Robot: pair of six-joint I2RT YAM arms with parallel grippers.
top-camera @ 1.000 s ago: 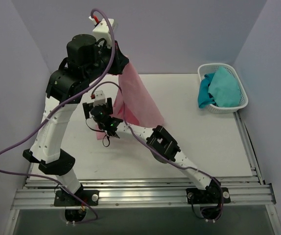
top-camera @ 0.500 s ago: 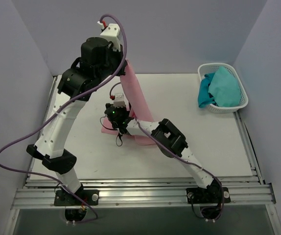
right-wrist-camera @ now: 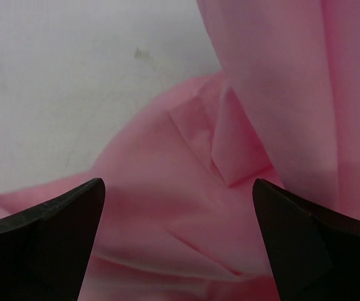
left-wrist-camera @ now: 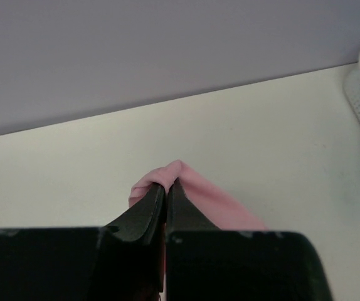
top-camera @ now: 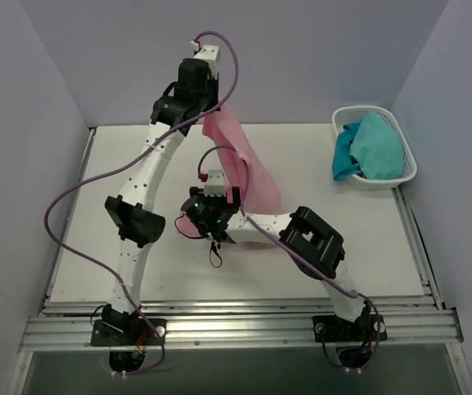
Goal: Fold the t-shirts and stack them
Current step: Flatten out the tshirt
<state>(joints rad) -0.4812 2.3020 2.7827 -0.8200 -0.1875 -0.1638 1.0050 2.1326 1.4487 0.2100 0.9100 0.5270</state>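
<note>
Pinched tight between the pads of the left gripper (left-wrist-camera: 166, 187): a small bunched peak of the pink t-shirt (left-wrist-camera: 221, 207), jaws all but touching around the cloth. Held high and toward the far wall, probably to let the rest of the garment hang in 1 long sheet down to the table (top-camera: 359, 239). Seen from above as a pink band running from that grip to a crumpled lower part lying near the table's middle.

Spread to full width over that crumpled part: the right gripper (right-wrist-camera: 177, 188), 2 dark fingertips at either side of the wrist view, only loose folds below them. Not touching the cloth, as far as can be told. Likely poised to take a lower edge or corner, so the shirt can be stretched between 2 grips and laid flat for folding.

Left arm extended far up and back, wrist bent over at the top. Right arm laid low and leftward across the table, wrist tipped down. Well apart at the far right: a white basket (top-camera: 404, 175) with teal cloth (top-camera: 380, 144) inside. No fold made yet, by the look of it.
</note>
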